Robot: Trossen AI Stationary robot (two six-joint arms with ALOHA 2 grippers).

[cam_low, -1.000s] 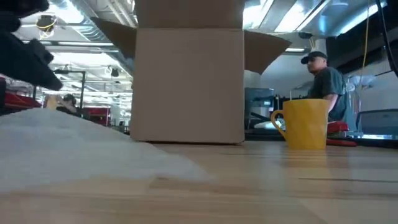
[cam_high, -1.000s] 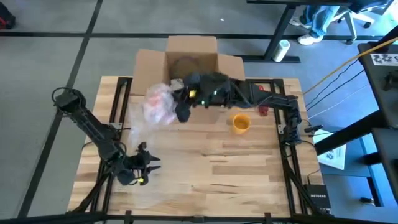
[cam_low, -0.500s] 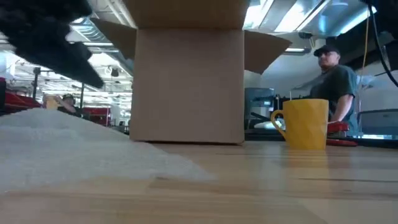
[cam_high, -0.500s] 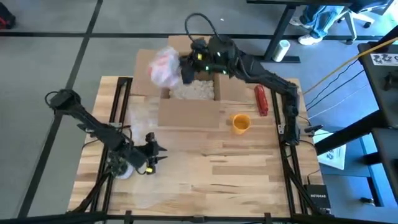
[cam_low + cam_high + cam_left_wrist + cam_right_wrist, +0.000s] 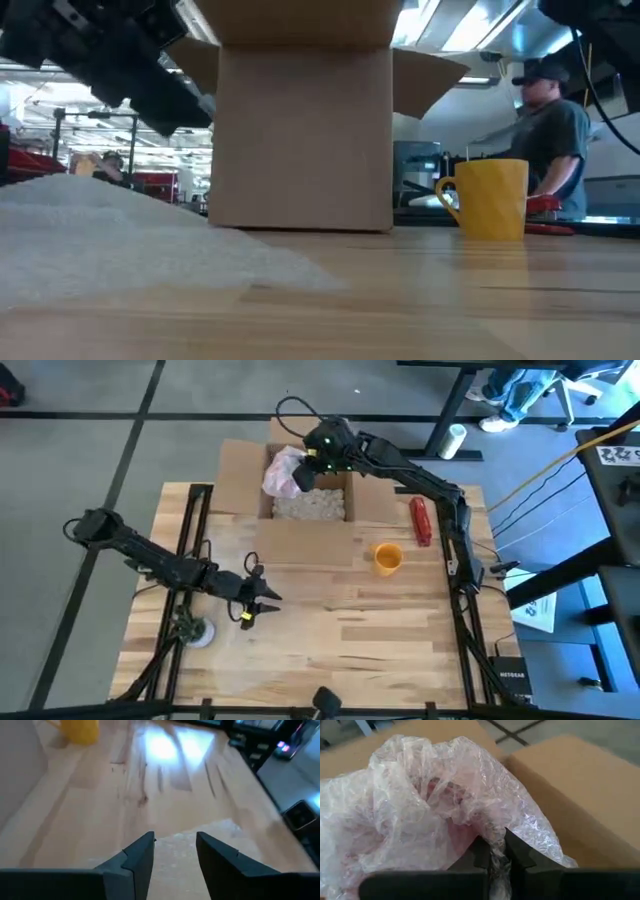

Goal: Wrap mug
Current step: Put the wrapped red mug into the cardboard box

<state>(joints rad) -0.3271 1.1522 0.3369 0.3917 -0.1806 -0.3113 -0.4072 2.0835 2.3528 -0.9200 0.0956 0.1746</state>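
Over the near-left part of the pale wooden table (image 5: 400,630), the left gripper (image 5: 262,606) hovers with its two dark fingers (image 5: 142,855) spread apart and nothing between them, poised above the edge of a flat, clear sheet of bubble wrap (image 5: 190,865) lying on the boards. The risk on this side appears to be a missed pinch: the sheet is thin and lies flush with the wood, so the fingertips could slide over it or push it into a wrinkle rather than lift it.

Further right, at the open brown cardboard box (image 5: 300,510) with white packing fill showing inside, the right gripper (image 5: 300,478) has its fingers pressed together on a crumpled pink-tinted wad of bubble wrap (image 5: 435,805), held above the box's left side. Only a thin fold seems to be caught, so the wad could slip free, or snag on a box flap.

Rightmost, the yellow ceramic mug (image 5: 388,557) stands upright and bare on the table, just to the right of the box and well apart from both grippers; a wide sweep with trailing wrap could knock it over.
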